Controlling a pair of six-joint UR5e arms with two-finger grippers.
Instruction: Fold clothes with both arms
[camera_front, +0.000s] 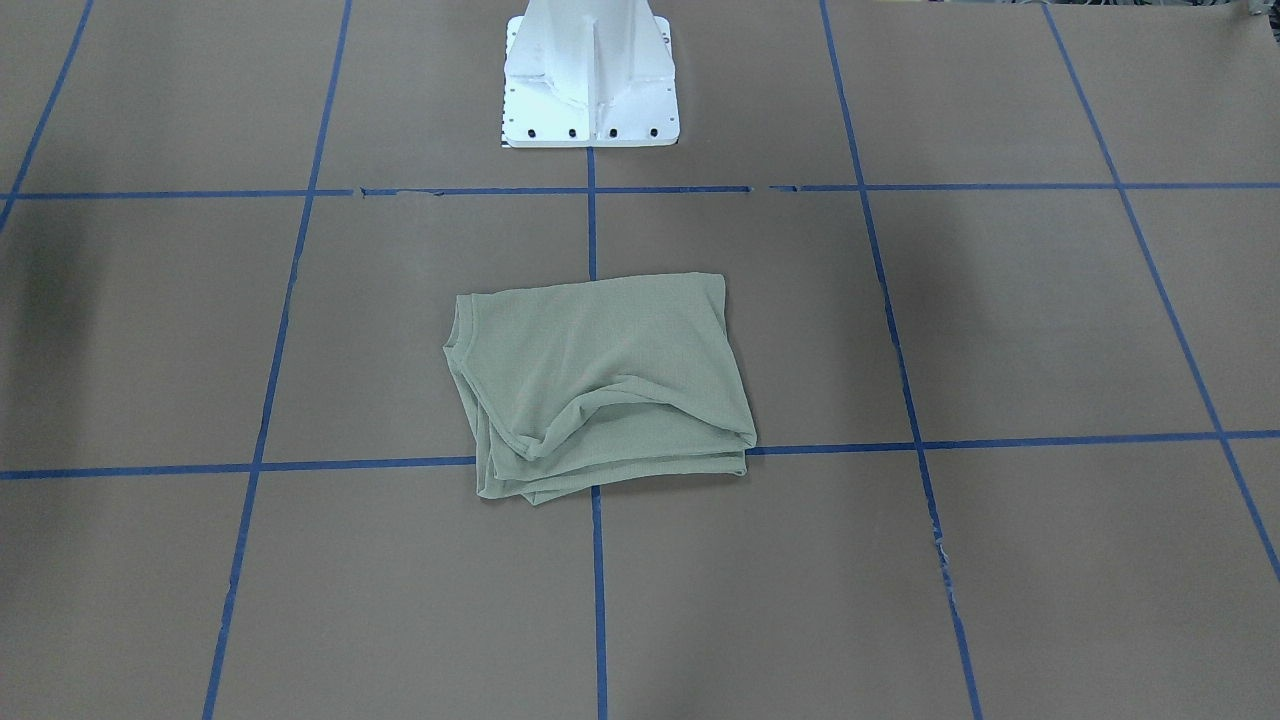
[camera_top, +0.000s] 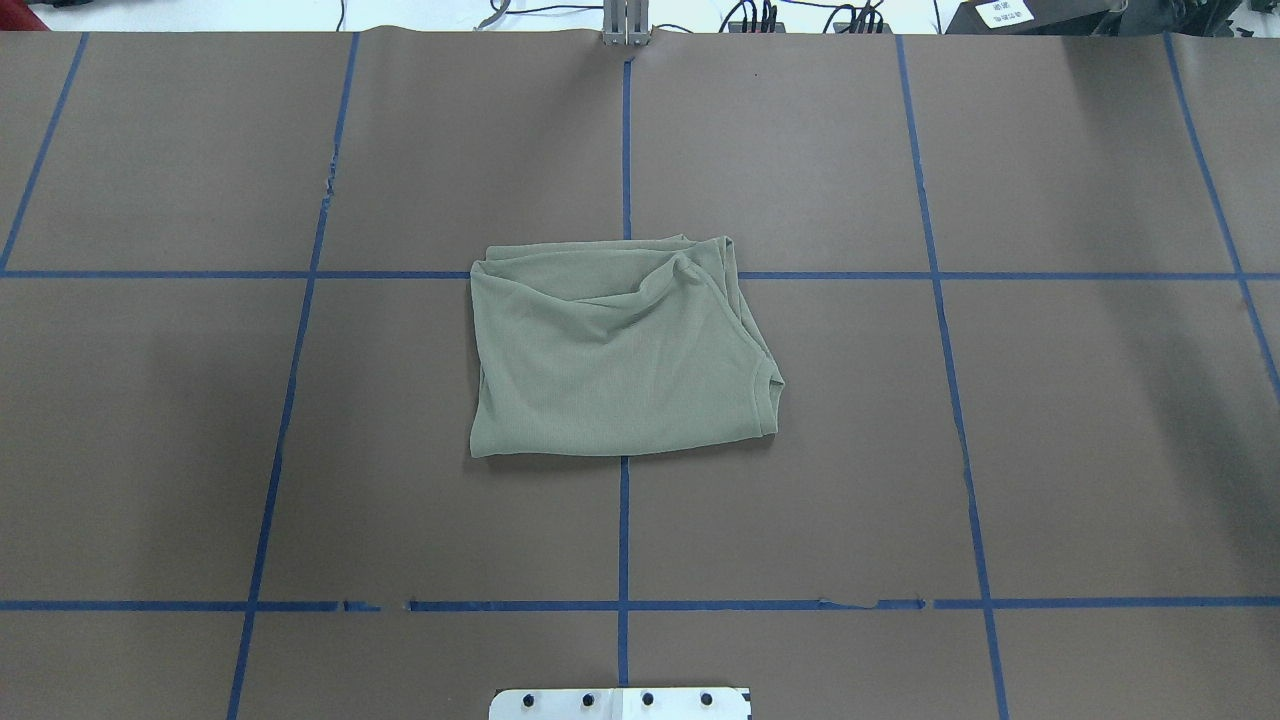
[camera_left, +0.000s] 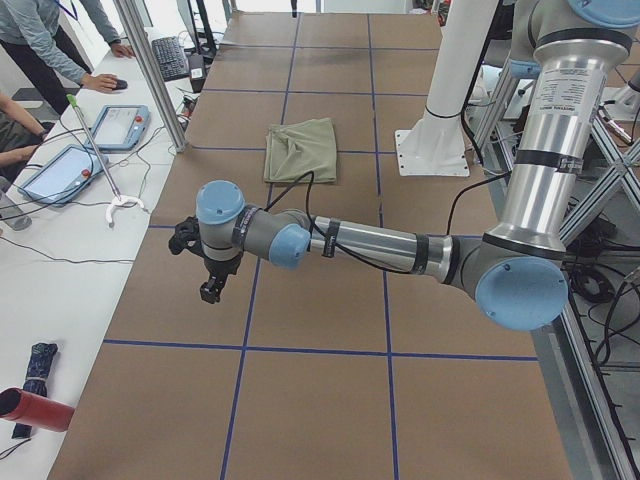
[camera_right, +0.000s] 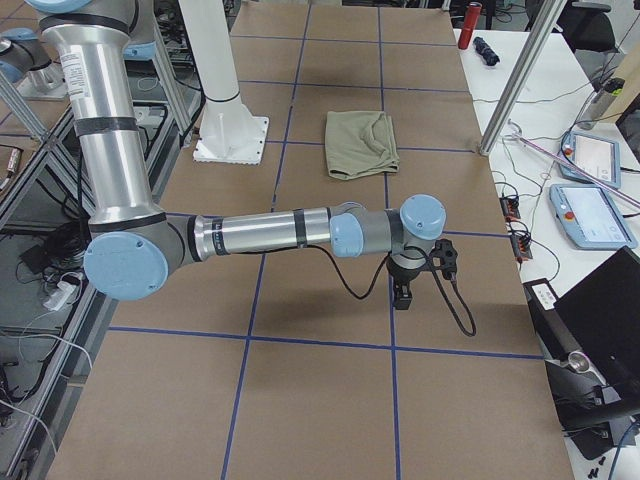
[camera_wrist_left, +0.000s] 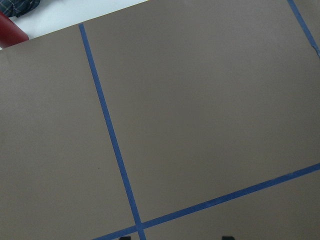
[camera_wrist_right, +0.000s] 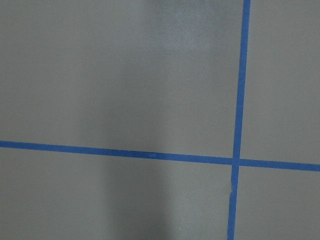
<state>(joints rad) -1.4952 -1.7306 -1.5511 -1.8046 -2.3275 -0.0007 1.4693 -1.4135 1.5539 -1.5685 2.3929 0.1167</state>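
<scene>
Sage-green knit, the shirt lies folded into a rough rectangle near the middle of the brown-paper table in the front-facing view. It covers a crossing of the blue tape lines, and the white base block stands beyond it. From overhead, its ribbed neck edge sits at that view's right and creases bunch along the far side. The left side view has the left arm stretched low over bare paper, well apart from the shirt, its left gripper pointing down; I cannot tell how wide the claw stands. The right side view shows the right arm likewise, its right gripper pointing down, its width equally unclear. Both wrist cameras look on paper and tape.
</scene>
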